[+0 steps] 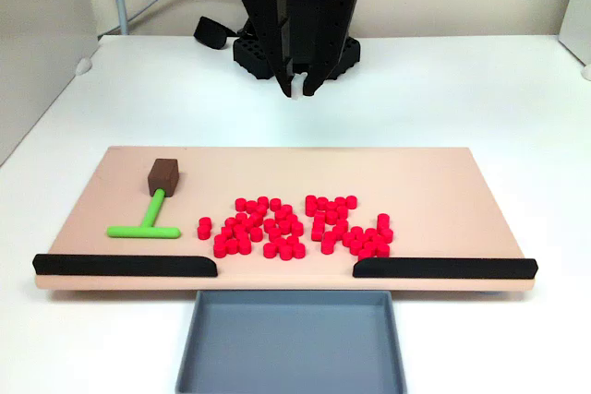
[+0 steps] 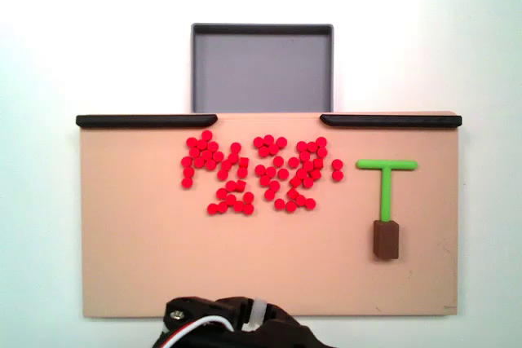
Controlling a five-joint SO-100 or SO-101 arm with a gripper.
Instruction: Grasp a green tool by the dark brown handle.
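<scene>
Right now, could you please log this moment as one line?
phase: pre-grasp | tool: raised behind board, empty | dark brown handle: untouched | red cylinders: clustered mid-board

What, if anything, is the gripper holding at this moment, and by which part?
Nothing. The gripper hangs over the bare table behind the board, with nothing between its fingertips. The green tool lies untouched, its dark brown handle free.

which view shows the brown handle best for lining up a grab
The fixed view from above: the brown handle lies flat and unblocked, its joint with the green stem clear. The front fixed view shows the handle at a slant, farther off.
</scene>
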